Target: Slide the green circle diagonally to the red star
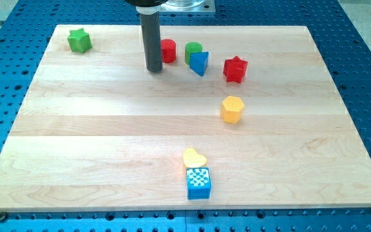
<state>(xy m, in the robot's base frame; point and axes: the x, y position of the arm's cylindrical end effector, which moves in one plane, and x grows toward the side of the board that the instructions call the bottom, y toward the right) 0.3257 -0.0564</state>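
Note:
The green circle (192, 49) sits near the view's top, just behind and touching a blue triangle (199, 63). The red star (235, 69) lies to the right of and slightly below them. My tip (154, 69) rests on the board to the left of the green circle, with a red circle (168, 50) right beside the rod, between it and the green circle.
A green star (79, 40) is at the top left corner of the wooden board (95, 142). A yellow hexagon (232, 109) sits below the red star. A yellow heart (194, 158) and a blue cube (198, 183) sit together near the bottom edge.

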